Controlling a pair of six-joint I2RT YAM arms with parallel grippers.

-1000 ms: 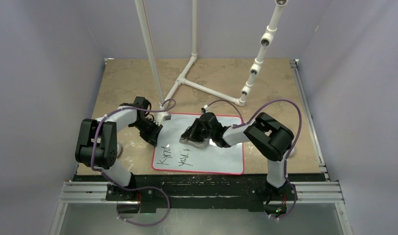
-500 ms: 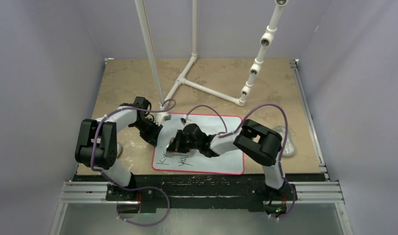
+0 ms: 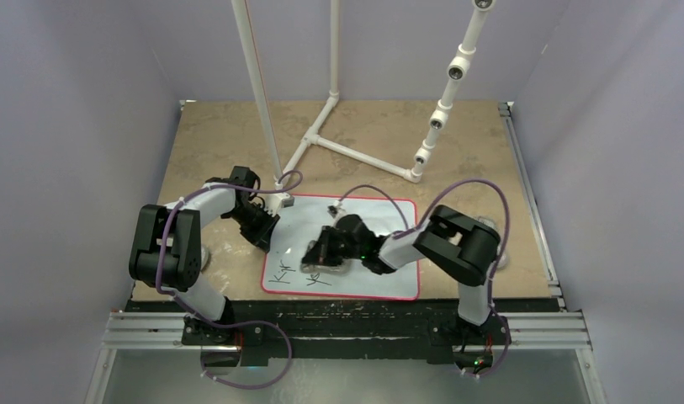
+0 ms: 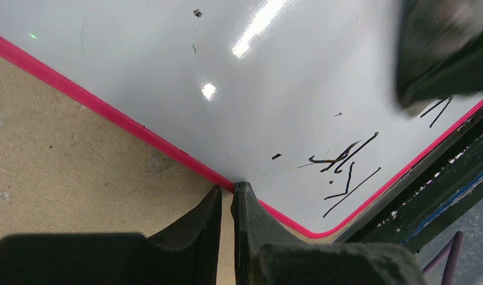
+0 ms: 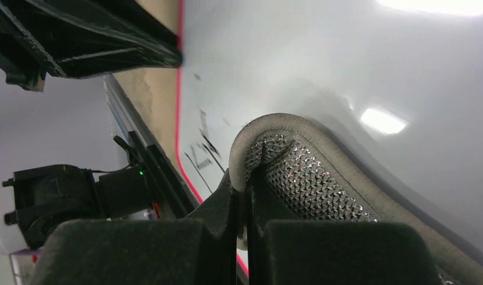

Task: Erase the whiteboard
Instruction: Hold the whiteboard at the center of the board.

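**Grey mesh pad at the edge of the writing**

Grey pad, clamped tight in the right gripper, lies flat on the whiteboard, just beside the black handwriting at the board's near-left corner. The left gripper, jaws almost together, rests its tips on the board's red left border, seemingly pinning it. The board lies against the middle of the table's near edge. Wiping looks well along. The next move calls for a sweep toward that corner, stopping short of the border and the left fingers. Open room lies right and far.

Left claw nearly closed, tips down; right claw clamped tight, reaching leftward.
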